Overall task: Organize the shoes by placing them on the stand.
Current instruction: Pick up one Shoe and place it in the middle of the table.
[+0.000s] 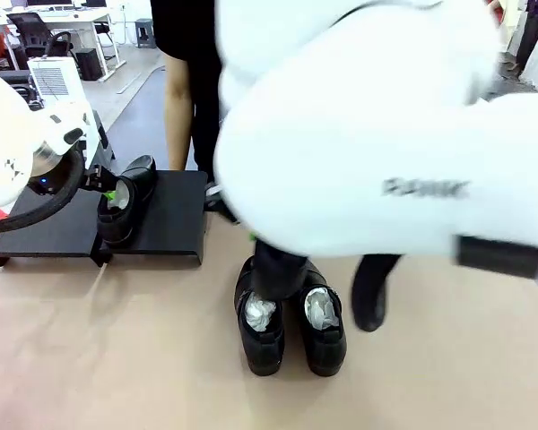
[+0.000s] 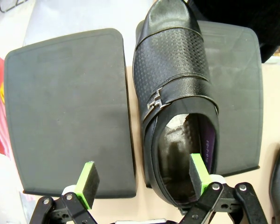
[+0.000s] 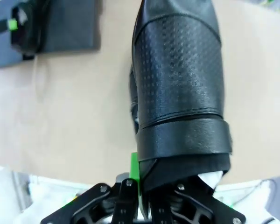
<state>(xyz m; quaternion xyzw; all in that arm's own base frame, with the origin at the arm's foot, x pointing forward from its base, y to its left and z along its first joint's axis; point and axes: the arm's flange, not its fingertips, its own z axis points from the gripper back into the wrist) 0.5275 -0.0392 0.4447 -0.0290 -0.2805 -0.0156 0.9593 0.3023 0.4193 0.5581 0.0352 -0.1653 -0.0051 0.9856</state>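
- Under the right wrist, the right gripper [image 3: 139, 179] pinches a glossy black leather shoe [image 3: 177, 79] by its heel rim, toe toward 12 o'clock.
- The low matte black stand [image 3: 67, 28] lies at 10 o'clock.
- The left gripper [image 2: 143, 176], jaws spread, hovers at a second black leather shoe [image 2: 172, 70] there.

Look at your counter [image 1: 117, 376]: it is tan and flat. The black stand [image 1: 175, 215] sits on it at the far left. Near the middle, one shoe [image 1: 262, 340] and a second shoe [image 1: 325, 345] lie on it side by side, touching, with white paper inside each.
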